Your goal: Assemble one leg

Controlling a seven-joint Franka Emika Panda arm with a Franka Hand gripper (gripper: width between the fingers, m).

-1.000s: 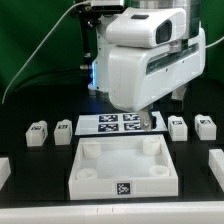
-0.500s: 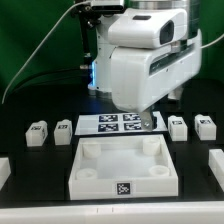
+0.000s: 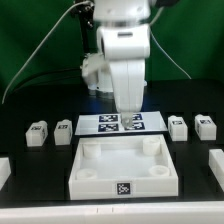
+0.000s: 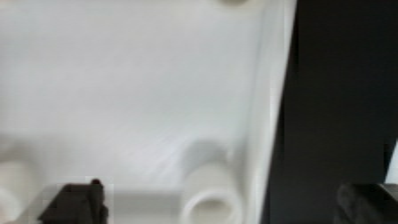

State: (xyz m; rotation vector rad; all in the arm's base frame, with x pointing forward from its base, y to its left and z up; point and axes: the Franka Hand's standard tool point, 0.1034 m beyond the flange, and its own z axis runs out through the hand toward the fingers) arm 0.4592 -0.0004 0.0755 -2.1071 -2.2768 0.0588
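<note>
Several small white legs with marker tags stand on the black table: two at the exterior view's left point(image 3: 37, 133) point(image 3: 63, 129) and two at its right point(image 3: 178, 127) point(image 3: 205, 126). My gripper point(image 3: 130, 120) hangs over the back edge of the large white tray-like piece point(image 3: 88, 152), apart from every leg. In the wrist view my gripper point(image 4: 224, 205) is open and empty, with dark fingertips point(image 4: 75, 204) far apart over the tray's white surface point(image 4: 143, 90) and a round corner hole point(image 4: 210, 196). No leg shows in the wrist view.
The marker board point(image 3: 100, 123) lies behind the tray, partly hidden by the gripper. White pieces show at the table's edges on the exterior view's left point(image 3: 4, 170) and right point(image 3: 215, 163). A green backdrop stands behind the arm.
The arm's wrist has turned, so the hand now shows narrow instead of broad. The gripper has shifted slightly to the exterior view's left. No part has moved.
</note>
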